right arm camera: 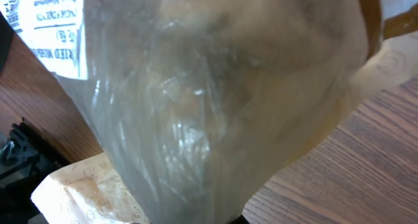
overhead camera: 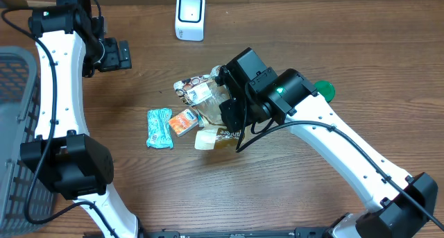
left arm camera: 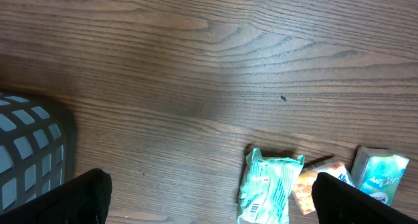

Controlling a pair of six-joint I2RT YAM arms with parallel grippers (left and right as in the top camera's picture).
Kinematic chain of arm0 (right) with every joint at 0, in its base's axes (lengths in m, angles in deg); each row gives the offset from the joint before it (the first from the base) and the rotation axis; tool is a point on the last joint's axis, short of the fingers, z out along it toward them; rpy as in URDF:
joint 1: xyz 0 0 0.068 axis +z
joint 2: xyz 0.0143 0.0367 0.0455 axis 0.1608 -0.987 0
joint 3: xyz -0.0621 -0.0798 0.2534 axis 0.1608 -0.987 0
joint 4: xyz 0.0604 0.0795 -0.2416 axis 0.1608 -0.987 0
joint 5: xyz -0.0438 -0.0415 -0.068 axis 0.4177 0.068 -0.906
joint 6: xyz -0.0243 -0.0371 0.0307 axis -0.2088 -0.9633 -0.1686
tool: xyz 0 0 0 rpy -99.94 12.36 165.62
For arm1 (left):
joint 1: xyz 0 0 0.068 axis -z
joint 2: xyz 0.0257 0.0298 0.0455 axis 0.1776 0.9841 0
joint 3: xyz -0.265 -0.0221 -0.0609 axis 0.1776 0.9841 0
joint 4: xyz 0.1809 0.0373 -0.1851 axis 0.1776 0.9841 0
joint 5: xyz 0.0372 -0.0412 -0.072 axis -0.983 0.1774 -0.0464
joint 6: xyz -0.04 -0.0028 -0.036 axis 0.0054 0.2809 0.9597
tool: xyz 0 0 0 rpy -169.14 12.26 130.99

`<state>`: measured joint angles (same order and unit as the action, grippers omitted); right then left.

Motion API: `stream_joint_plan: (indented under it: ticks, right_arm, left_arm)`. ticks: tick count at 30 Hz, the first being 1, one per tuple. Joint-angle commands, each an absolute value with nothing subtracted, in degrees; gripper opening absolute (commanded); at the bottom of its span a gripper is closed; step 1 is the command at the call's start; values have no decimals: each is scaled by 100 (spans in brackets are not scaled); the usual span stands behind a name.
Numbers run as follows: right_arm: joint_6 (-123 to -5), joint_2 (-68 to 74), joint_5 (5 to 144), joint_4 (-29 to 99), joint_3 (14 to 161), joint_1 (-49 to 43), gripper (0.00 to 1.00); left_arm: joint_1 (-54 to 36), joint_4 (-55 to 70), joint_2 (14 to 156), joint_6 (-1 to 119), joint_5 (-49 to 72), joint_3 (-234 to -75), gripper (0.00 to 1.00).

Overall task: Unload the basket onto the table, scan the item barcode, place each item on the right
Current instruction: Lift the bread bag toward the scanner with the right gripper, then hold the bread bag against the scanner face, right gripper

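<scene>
At the table's centre, the right gripper [overhead camera: 223,103] was clamped on a clear plastic bag [right arm camera: 209,106] with a printed label, and the bag blocked most of its wrist camera's view. Beside it lay an orange packet [overhead camera: 183,121] and a teal packet [overhead camera: 159,128]. Farther back stood the white scanner [overhead camera: 190,16]. The left gripper [overhead camera: 126,55] hung wide open and empty, near a grey basket [overhead camera: 14,127].

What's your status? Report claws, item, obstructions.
Left claw open, off to the side. Right claw shut on clear bag, above other packets. Bag not yet at scanner. Nothing seen between them.
</scene>
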<state>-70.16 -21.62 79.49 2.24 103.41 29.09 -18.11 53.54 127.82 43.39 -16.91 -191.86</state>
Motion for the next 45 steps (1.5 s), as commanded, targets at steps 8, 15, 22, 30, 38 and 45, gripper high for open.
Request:
stream_joint_plan:
  ticks: [8,15,22,30,38,45]
  right_arm:
    - [-6784,-2105,7106,451,11062,2931,4]
    - [-7604,-3281,5163,364,12870,2929,4]
    - [-9903,-4726,1950,2704,13062,2912,4]
    - [-13938,-5880,1110,7071,13062,2623,4]
    - [-15289,-6612,2022,9109,13062,2291,4]
    - [-15573,-7257,2323,10013,13062,2326,4]
  left_arm:
    - [-1804,5347,12620,4193,-1651,-19166,100]
    - [-1804,5347,12620,4193,-1651,-19166,100]
    - [-1804,5347,12620,4193,-1651,-19166,100]
    - [-1804,5347,12620,4193,-1651,-19166,100]
    - [-1804,5349,12620,4193,-1651,-19166,100]
    - [-1807,5347,12620,4193,-1651,-19166,100]
